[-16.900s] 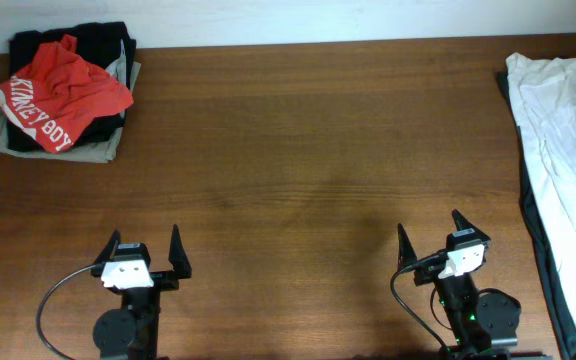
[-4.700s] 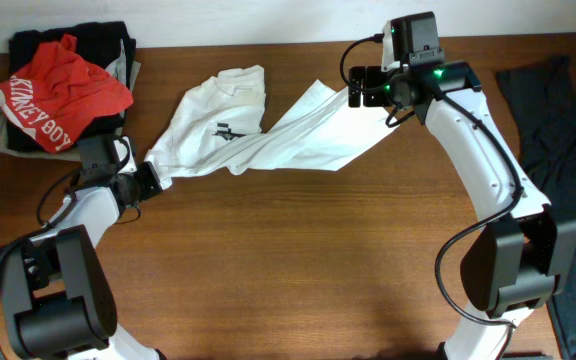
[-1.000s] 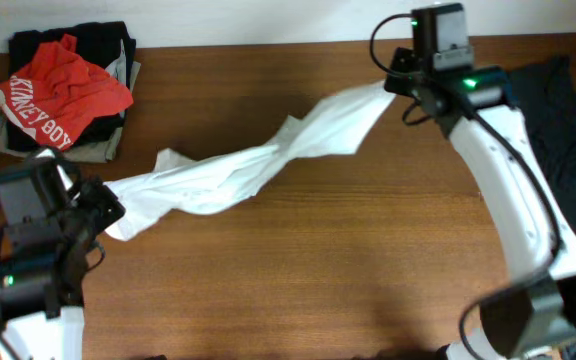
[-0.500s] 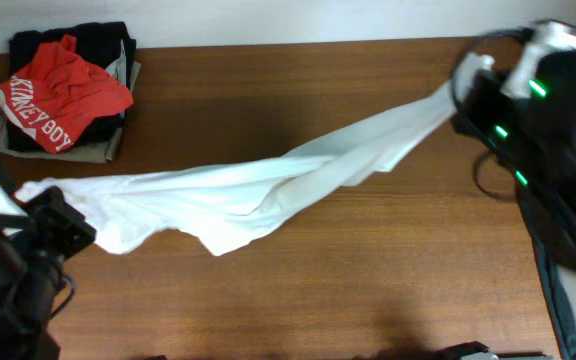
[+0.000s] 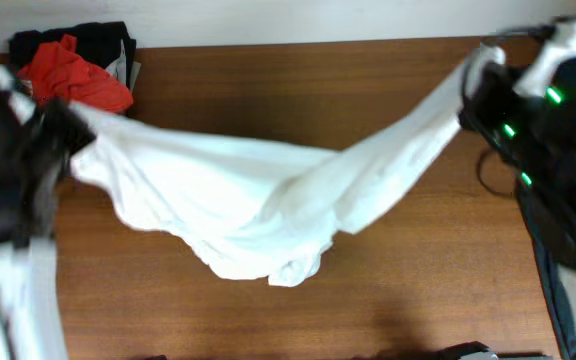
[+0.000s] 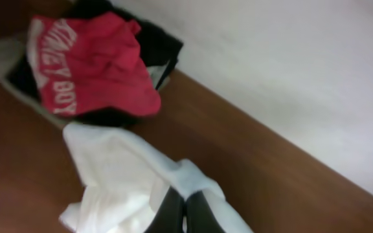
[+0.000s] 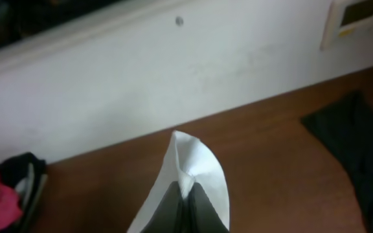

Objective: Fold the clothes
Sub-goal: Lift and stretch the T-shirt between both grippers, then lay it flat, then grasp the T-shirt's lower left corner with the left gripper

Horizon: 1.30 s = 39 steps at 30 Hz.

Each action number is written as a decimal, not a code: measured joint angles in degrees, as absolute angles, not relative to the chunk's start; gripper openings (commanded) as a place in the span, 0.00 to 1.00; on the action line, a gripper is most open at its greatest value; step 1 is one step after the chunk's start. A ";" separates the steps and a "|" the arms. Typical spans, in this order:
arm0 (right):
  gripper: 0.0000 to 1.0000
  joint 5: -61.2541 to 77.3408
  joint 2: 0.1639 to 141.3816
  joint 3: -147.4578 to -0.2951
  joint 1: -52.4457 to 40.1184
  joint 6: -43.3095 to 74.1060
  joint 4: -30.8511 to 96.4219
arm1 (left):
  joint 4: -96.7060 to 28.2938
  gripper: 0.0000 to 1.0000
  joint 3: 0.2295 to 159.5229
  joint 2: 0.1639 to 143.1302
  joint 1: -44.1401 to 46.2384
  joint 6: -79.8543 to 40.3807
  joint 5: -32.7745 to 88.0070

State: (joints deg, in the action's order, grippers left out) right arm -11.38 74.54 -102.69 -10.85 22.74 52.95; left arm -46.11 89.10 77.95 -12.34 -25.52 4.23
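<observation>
A white shirt point(image 5: 268, 195) hangs stretched in the air between both grippers, its middle sagging down to the table near the front point(image 5: 286, 268). My left gripper point(image 5: 73, 118) is shut on the shirt's left end, next to the clothes pile. In the left wrist view its dark fingers point(image 6: 185, 200) pinch a white fold point(image 6: 118, 175). My right gripper point(image 5: 465, 85) is shut on the shirt's right end near the back edge. In the right wrist view a peak of white cloth point(image 7: 196, 158) rises from between its closed fingertips point(image 7: 186, 186).
A pile of clothes with a red printed shirt point(image 5: 78, 72) on top sits at the back left corner, red top point(image 6: 89, 65). A dark garment point(image 7: 361, 139) lies at the table's right side. A white wall point(image 7: 173, 84) runs along the back edge.
Both arms have lifted the shirt. The left end has swung back toward the red pile, and the twisted rope of cloth has opened into a wide hanging sheet.
</observation>
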 measured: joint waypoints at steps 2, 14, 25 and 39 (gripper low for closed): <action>0.04 -11.60 78.74 -102.69 -10.85 22.74 50.39 | -39.83 0.15 89.08 86.11 -12.01 -24.93 4.58; 0.50 -18.22 99.50 -102.69 -10.85 25.06 48.82 | -41.63 0.99 89.06 106.69 -9.54 -21.04 7.99; 0.99 -18.85 101.34 -102.69 -10.59 25.32 49.41 | -65.06 0.99 89.06 102.50 -1.78 -19.49 13.30; 0.99 -18.87 101.34 -102.69 -9.45 25.32 50.70 | -78.63 0.99 83.79 102.15 18.50 -20.99 12.88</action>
